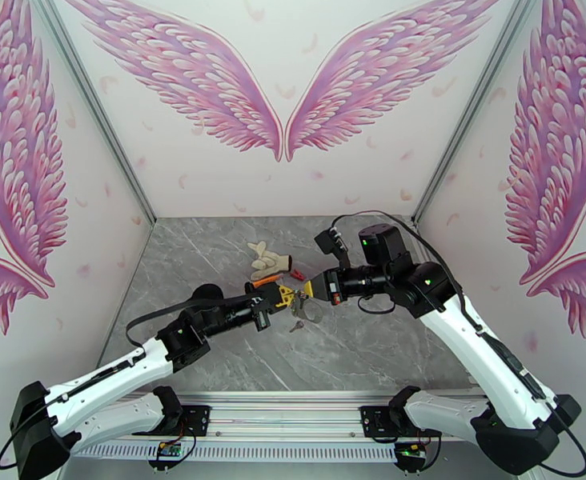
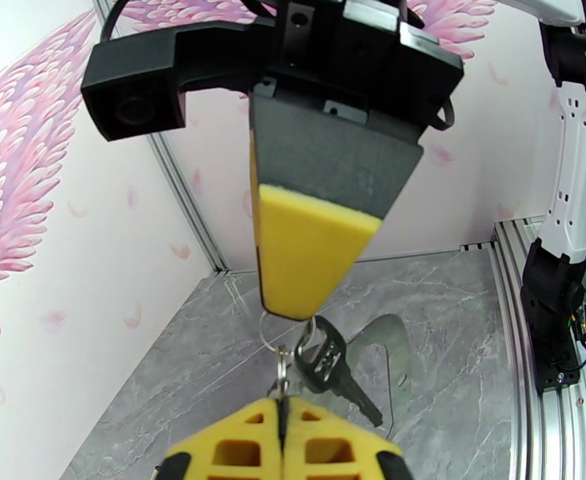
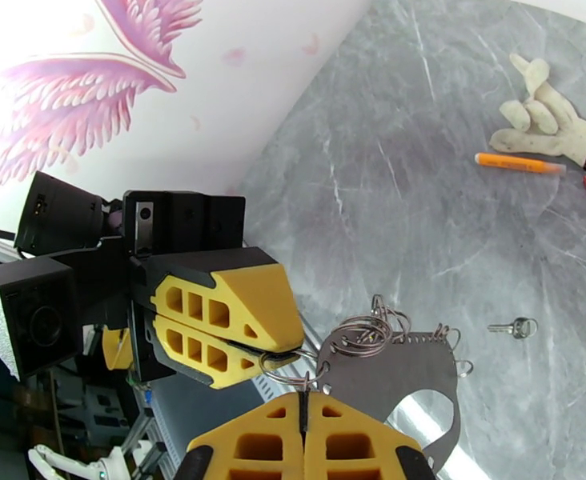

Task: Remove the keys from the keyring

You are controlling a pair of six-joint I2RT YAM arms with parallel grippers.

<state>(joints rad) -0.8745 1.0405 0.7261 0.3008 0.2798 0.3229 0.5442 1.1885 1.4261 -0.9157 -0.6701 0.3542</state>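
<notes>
Over the middle of the table, your left claw [image 1: 282, 298] and right claw [image 1: 307, 291] meet tip to tip. Both are pinched tight, yellow pads together with no gap. Each one nips into the bunch of wire rings [image 3: 365, 334], the left from the side and the right at its seam. I can't tell you whether they've got the same ring or two.

Just off those tips hangs a black-headed key [image 2: 325, 362], blade pointing down and away. The keyring [image 3: 389, 374], that dark flat loop with the big open centre, dangles from the rings beside your right claw, clear of the table.

Out from there, one loose key [image 3: 513, 327] with its own small ring lies flat on the surface. It sits apart from the bunch, on the near side of the claws in the overhead view.

Farther back you've got a cream glove [image 1: 267, 260], an orange pen [image 1: 267, 279] just beside it, and a red clip [image 1: 298, 274] to the pen's right.

The table [image 1: 373, 354] is grey marbled stone-look, a bit glossy. A metal rail [image 1: 293, 430] runs along the near edge. White walls [image 1: 213, 186] close three sides, painted with big pink wings and scattered petals.
</notes>
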